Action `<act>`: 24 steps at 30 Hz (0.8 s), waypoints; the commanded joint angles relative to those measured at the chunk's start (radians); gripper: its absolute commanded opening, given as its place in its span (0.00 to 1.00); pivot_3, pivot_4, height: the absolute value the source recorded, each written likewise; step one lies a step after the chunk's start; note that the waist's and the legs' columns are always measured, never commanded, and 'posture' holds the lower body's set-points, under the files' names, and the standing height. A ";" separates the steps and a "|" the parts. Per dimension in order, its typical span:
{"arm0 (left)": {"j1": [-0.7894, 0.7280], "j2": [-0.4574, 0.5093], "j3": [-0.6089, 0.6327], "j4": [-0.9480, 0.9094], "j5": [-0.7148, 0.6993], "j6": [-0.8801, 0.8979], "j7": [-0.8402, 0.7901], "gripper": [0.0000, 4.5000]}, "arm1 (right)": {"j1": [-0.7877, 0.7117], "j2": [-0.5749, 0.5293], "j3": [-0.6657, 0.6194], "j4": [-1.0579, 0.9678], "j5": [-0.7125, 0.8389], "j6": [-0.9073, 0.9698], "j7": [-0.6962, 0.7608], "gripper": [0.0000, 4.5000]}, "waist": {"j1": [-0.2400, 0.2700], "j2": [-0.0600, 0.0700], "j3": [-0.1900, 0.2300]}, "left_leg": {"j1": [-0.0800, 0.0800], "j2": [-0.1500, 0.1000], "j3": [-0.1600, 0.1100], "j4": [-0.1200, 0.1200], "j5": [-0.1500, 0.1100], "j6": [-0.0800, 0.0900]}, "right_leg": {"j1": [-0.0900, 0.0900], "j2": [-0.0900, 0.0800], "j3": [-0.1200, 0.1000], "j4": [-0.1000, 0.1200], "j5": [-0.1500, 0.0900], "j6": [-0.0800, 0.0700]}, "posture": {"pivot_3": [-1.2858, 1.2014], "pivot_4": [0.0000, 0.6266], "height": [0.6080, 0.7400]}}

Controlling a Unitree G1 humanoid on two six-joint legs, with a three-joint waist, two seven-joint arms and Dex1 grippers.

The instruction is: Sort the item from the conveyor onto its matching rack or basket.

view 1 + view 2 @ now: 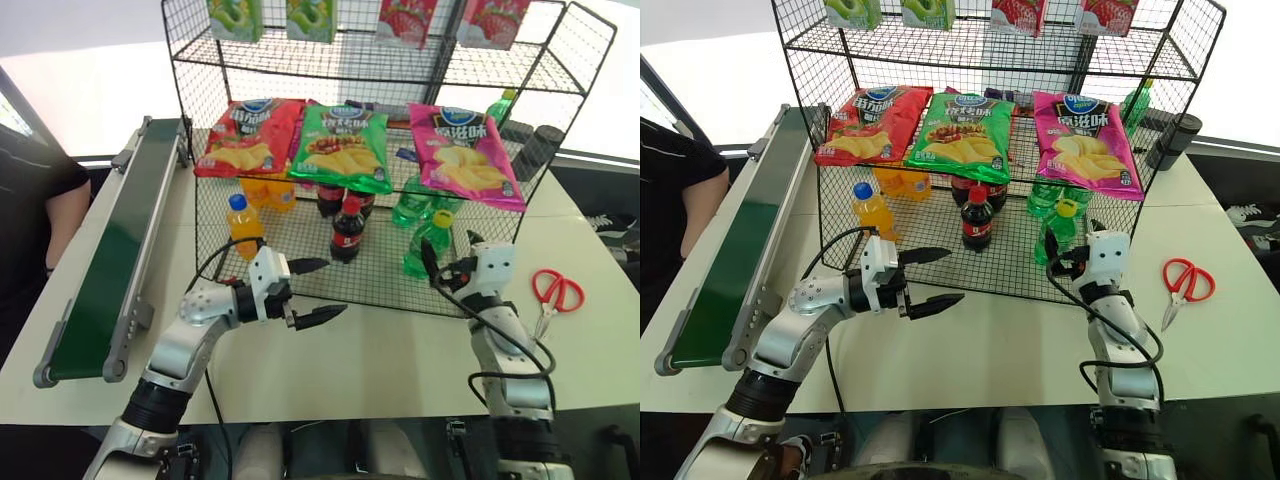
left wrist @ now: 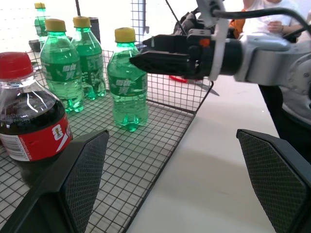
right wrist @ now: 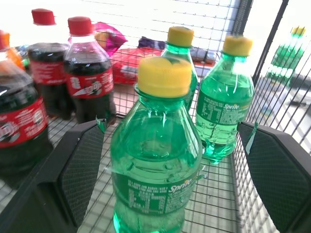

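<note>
The item, a clear-green bottle point(image 1: 430, 245) with a yellow cap, stands upright on the front right of the rack's point(image 1: 390, 292) bottom tier, beside two more green bottles point(image 3: 224, 102). My right gripper point(image 1: 447, 256) is open just in front of it; its pads point(image 3: 73, 174) stand wide of the bottle and do not touch it. My left gripper point(image 1: 335, 288) is open and empty at the rack's front edge, pointing right, level with the cola bottle point(image 1: 347, 230). The conveyor point(image 1: 110, 260) runs along the table's left side with nothing on its belt.
An orange bottle point(image 1: 243, 225) stands front left on the bottom tier. Three chip bags point(image 1: 345, 145) lie on the tier above. Red scissors point(image 1: 555, 295) lie on the table to the right of the rack. A person's arm point(image 1: 60, 210) shows at the left beyond the conveyor.
</note>
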 commanded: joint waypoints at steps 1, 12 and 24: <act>-0.011 0.015 0.024 0.019 0.032 -0.028 0.027 1.00 | 0.053 -0.040 0.016 -0.160 0.030 0.055 0.053 0.99 | 0.001 0.000 0.000 | 0.000 0.000 0.000 0.000 0.000 0.000 | 0.000 0.000 0.000 0.000 0.000 0.000 | 0.52 0.24 1.00; 0.137 0.145 0.169 0.040 0.038 -0.057 0.074 1.00 | 0.354 -0.218 -0.108 -0.396 0.223 0.126 0.304 0.99 | 0.005 -0.001 0.000 | 0.007 0.001 0.000 -0.002 0.000 0.001 | 0.006 0.000 0.000 -0.002 0.000 0.000 | 0.52 0.24 1.00; 0.216 0.211 0.273 0.093 0.025 -0.092 0.047 1.00 | 0.383 -0.304 -0.241 -0.389 0.296 0.183 0.374 0.99 | 0.006 -0.001 0.000 | 0.010 0.001 0.001 -0.003 0.000 0.001 | 0.008 -0.001 0.001 -0.001 -0.001 -0.001 | 0.52 0.24 1.00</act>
